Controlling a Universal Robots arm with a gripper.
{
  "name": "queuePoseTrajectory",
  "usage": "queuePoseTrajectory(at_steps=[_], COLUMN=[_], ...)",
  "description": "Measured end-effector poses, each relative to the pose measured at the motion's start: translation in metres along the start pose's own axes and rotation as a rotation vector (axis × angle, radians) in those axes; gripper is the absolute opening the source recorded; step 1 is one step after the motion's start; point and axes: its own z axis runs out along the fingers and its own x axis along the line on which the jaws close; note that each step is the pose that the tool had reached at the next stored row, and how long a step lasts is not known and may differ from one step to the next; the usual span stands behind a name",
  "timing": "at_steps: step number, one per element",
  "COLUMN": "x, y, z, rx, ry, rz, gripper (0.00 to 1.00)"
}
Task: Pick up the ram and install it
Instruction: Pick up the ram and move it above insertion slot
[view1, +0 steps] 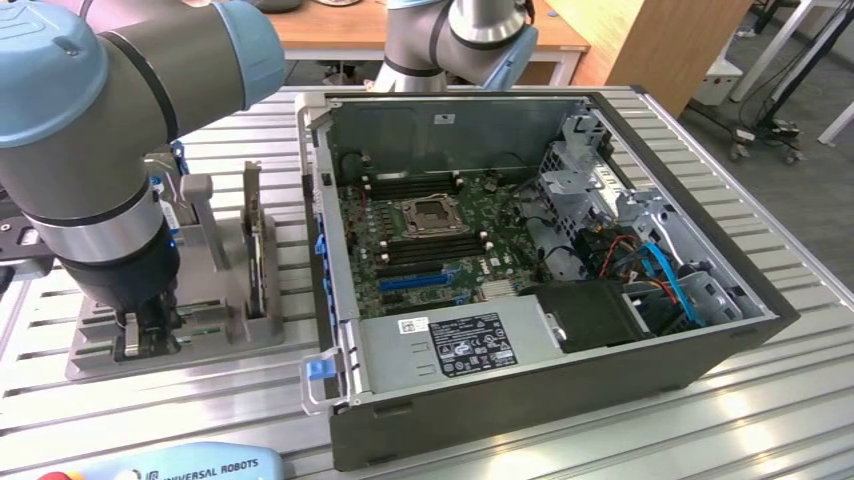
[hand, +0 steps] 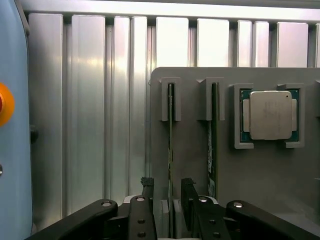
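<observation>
Gripper (hand: 169, 192) is down on the grey holder (hand: 190, 150), which sits on the ribbed metal table (hand: 90, 100) at the exterior view's left, just beside the open computer case (view1: 534, 400). The ram (hand: 171, 140) stands on edge in the holder's first slot, its far end capped by a grey bracket. Fingers (hand: 147, 192) are narrowly apart, one on each side of the ram's near end. There's a sliver of gap showing, so it isn't visibly clamped. A second stick (hand: 213, 135) stands parallel in the next slot, close to the other finger, and a square silver processor chip (hand: 270, 114) lies flat in its recess just past that. The arm (view1: 94, 150) comes down over the holder and covers most of it in the exterior view. The case's side wall stands between the holder and the motherboard (view1: 501, 215). The long black memory slots (view1: 414, 185) on the board run above and below the processor socket (view1: 430, 215). A power supply (view1: 454, 345) with a black label fills the near end of the case, with drive cages and blue cables (view1: 661, 265) at the exterior view's right. A blue teach pendant (view1: 174, 465) lies on the table near the holder, and its orange button (hand: 4, 104) shows in the wrist view.
</observation>
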Motion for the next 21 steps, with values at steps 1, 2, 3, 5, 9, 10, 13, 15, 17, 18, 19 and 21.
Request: queuePoseTrajectory(at_steps=[1,2,3,5,9,10,13,15,17,18,19,21], x=[0.0,0.0,-0.0004,-0.0017,-0.0026,-0.0031,-0.0047,-0.0048,-0.0051,-0.0055,-0.0056,-0.0055], y=[0.0,0.0,-0.0001,-0.0001,0.0,0.0,-0.0001,-0.0001,0.0,0.0,0.0,0.0], z=[0.0,0.0,0.0002,0.0003,0.0006,0.0007,0.0012,0.0013,0.0013,0.0014,0.0014,0.0013], rx=[0.0,-0.0001,0.0001,0.0001,0.0001,0.0,0.0,-0.0001,-0.0001,0.0,0.0,-0.0001], ry=[0.0,0.0001,-0.0001,-0.0002,-0.0001,-0.0001,0.0,0.0001,0.0001,0.0,0.0,0.0001], rz=[0.0,0.0,0.0,0.0,-0.001,-0.002,-0.005,-0.006,-0.006,-0.006,-0.006,-0.006], gripper=[0.36,0.36,0.36,0.36,0.36,0.36,0.36,0.36,0.36,0.36,0.36,0.36])
